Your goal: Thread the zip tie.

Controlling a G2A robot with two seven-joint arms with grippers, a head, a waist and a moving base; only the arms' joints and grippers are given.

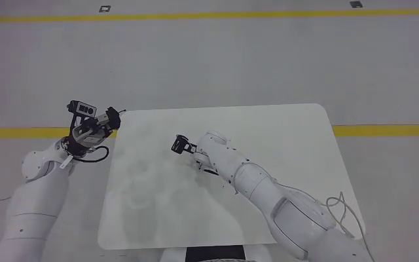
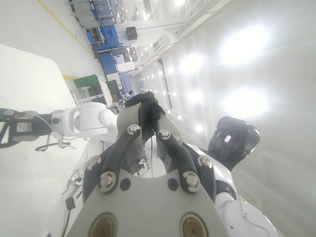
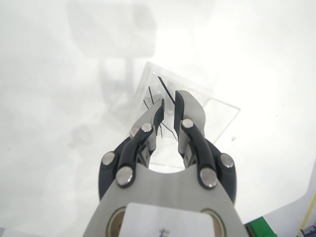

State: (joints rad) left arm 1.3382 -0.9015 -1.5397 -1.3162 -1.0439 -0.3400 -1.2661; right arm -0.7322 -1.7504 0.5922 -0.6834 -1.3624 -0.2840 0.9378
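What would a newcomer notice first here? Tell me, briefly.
First, the open right gripper, poised over a clear box holding black zip ties on the white table. Next, the left gripper, shut and pointing upward beside the table's left edge.

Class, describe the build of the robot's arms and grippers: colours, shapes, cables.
Both arms, left arm and right arm, have glossy white rounded shells. The right gripper and left gripper share a grey metal plate, black link bars with silver rivets, and grey fingers; the right's pads are black and ribbed. A black cable loops at the left wrist.
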